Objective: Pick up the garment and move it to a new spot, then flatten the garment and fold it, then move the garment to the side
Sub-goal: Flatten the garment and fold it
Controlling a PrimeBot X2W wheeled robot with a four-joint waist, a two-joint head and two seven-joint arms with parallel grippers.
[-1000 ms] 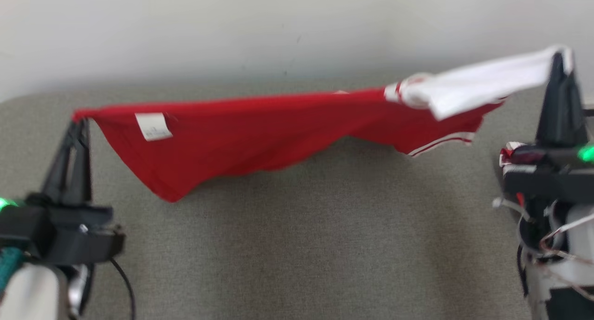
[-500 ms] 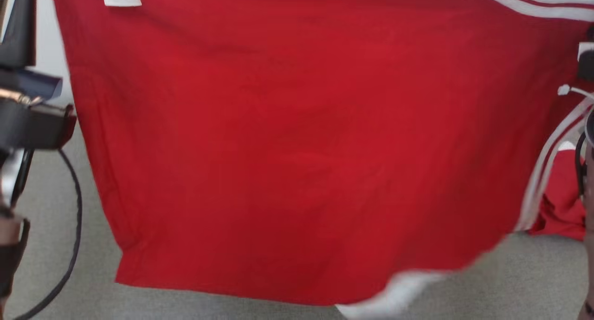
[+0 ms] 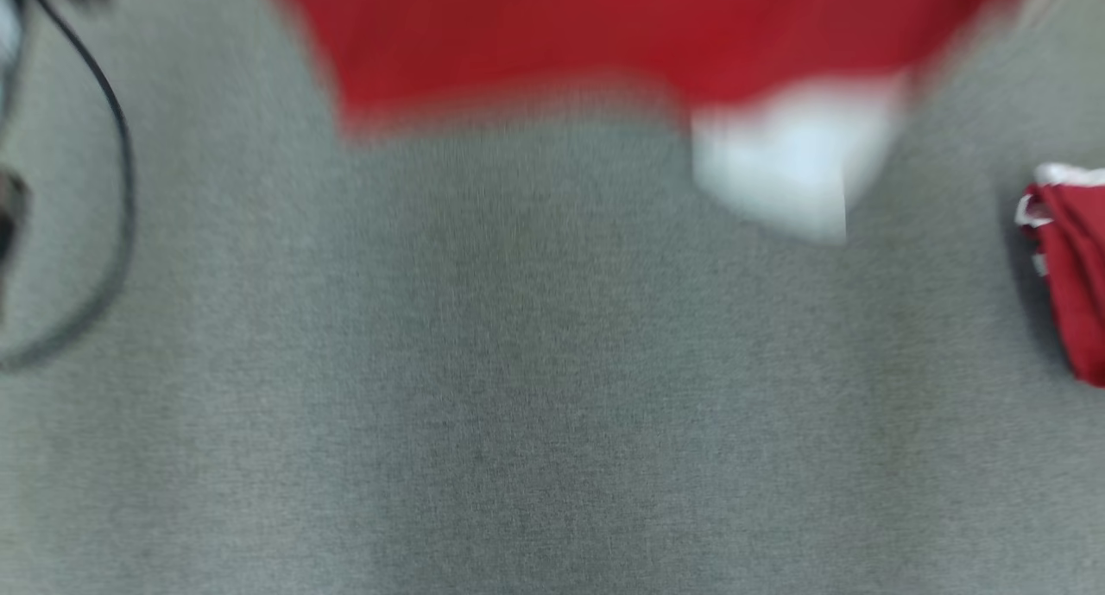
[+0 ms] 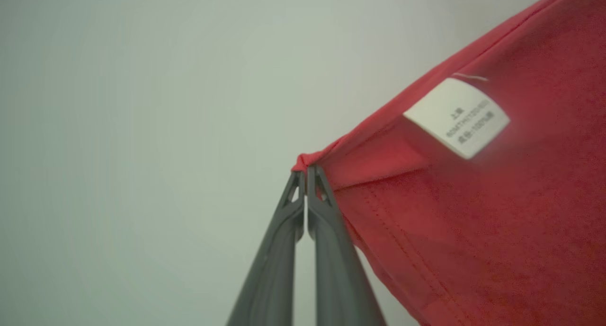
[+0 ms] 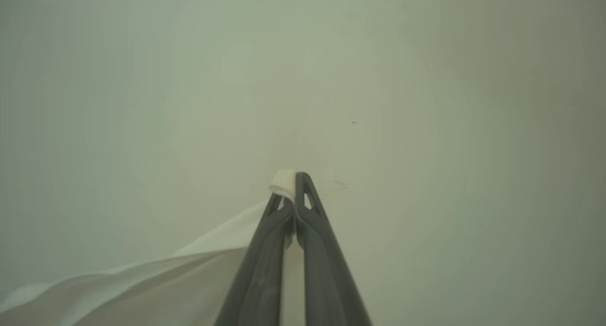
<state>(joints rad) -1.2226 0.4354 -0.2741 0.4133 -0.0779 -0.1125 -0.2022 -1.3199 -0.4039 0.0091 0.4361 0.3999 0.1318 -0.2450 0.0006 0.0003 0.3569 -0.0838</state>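
My left pincer (image 4: 305, 174) is clamped shut on a red corner of the garment (image 4: 473, 231), which spreads toward four o'clock in the left wrist view, a white label (image 4: 457, 117) near its edge. From my head, a black cable (image 3: 116, 163) curves at nine o'clock, the garment hangs blurred at twelve above the grey surface (image 3: 518, 388), and another red cloth (image 3: 1075, 275) lies at three. My right pincer (image 5: 294, 180) is pinched shut on a white corner trailing toward seven o'clock.

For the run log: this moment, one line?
left hand: shut on garment red corner | right hand: shut on its white edge | state: hanging over grey surface | other red cloth: lying right
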